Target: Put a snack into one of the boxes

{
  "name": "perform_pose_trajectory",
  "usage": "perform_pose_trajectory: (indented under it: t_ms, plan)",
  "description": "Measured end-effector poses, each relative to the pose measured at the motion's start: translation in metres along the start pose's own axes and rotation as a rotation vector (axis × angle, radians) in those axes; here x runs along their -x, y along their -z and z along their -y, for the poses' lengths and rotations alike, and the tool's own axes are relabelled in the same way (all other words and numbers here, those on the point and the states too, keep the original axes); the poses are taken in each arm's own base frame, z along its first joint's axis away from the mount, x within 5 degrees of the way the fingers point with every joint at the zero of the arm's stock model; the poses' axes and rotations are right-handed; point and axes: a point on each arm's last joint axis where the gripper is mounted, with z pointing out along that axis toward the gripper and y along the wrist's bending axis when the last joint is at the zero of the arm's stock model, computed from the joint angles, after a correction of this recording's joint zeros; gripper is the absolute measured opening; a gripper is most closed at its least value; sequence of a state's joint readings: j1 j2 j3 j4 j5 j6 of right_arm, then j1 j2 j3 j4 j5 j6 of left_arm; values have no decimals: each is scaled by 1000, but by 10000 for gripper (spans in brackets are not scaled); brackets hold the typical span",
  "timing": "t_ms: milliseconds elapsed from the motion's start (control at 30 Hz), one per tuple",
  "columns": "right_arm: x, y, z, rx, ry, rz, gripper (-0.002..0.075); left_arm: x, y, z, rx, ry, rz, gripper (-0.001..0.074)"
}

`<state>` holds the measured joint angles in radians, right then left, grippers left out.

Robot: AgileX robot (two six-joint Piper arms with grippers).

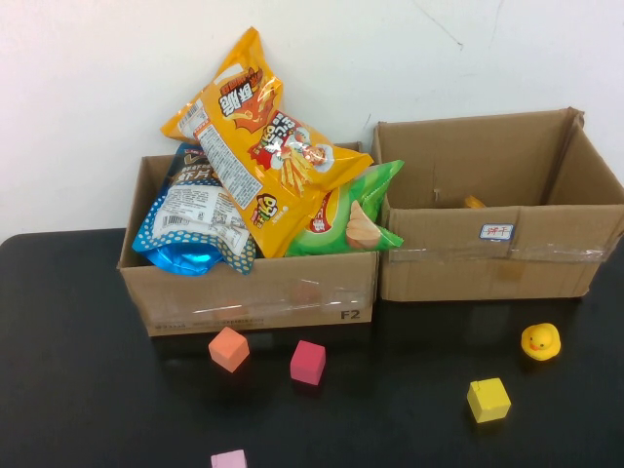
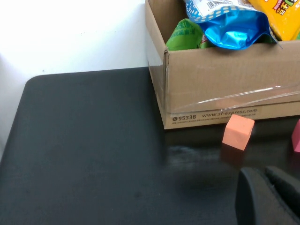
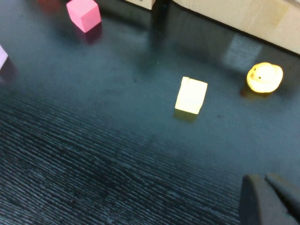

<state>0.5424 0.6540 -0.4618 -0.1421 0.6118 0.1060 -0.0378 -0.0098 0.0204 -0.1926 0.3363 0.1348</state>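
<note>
The left cardboard box (image 1: 244, 292) holds a yellow-orange snack bag (image 1: 258, 146) sticking up, a blue bag (image 1: 195, 229) and a green bag (image 1: 351, 214). The right cardboard box (image 1: 497, 253) is nearly empty, with a small orange item (image 1: 473, 202) inside. Neither gripper shows in the high view. My left gripper (image 2: 265, 172) is shut and empty, high over the black table in front of the left box (image 2: 225, 89). My right gripper (image 3: 264, 177) is shut and empty, over the table near the yellow cube (image 3: 191, 95).
On the black table in front of the boxes lie an orange cube (image 1: 229, 348), a magenta cube (image 1: 308, 362), a yellow cube (image 1: 488, 400), a yellow rubber duck (image 1: 540, 341) and a pale pink cube (image 1: 229, 459) at the front edge. A white wall stands behind the boxes.
</note>
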Motion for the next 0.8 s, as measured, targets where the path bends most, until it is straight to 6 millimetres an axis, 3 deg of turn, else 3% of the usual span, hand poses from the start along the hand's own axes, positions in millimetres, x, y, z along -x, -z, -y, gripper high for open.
perform_pose_trajectory:
  t_ms: [433, 600, 800]
  plan:
    - [-3, 1, 5, -52, 61, 9, 1, 0, 0, 0, 0, 0, 0, -1]
    - [-24, 12, 20, -202, 161, 83, 1, 0, 0, 0, 0, 0, 0, -1]
    - [-60, 33, 31, -383, 80, 204, 1, 0, 0, 0, 0, 0, 0, -1]
